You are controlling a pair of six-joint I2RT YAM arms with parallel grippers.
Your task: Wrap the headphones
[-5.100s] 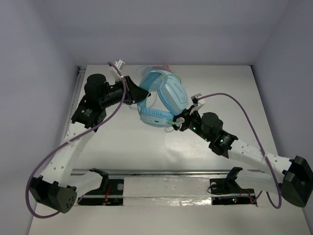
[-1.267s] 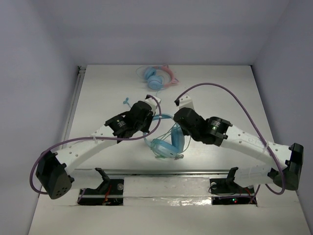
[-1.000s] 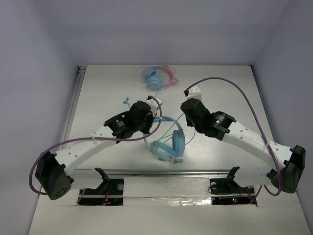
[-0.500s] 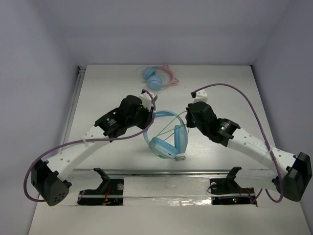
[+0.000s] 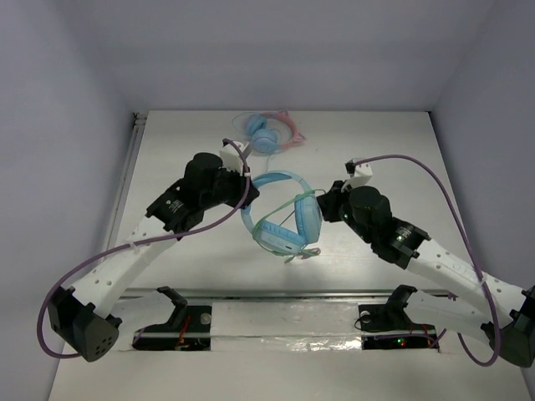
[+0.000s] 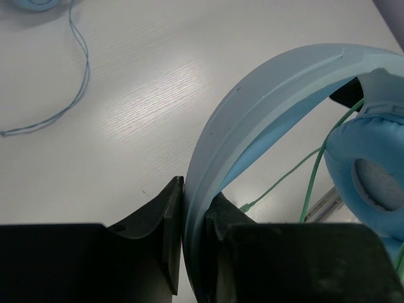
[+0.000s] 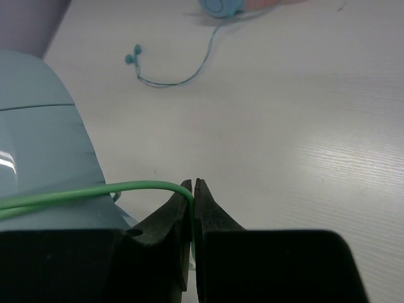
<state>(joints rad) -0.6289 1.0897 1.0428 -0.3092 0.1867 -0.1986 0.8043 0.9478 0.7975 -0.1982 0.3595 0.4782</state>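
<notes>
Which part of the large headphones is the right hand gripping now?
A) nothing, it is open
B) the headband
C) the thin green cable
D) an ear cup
C: the right wrist view shows the right hand shut on the green cable, while the left hand clamps the headband.

Headphones [image 5: 304, 219] between left arm [image 5: 185, 199], right arm [image 5: 380, 221]

The headphones [image 5: 288, 227] are light blue with a pale-green cable [image 7: 126, 185], the smaller pair [image 5: 266, 134] at the far edge blue and pink, the counter [image 5: 393, 150] white with faint grain.
</notes>
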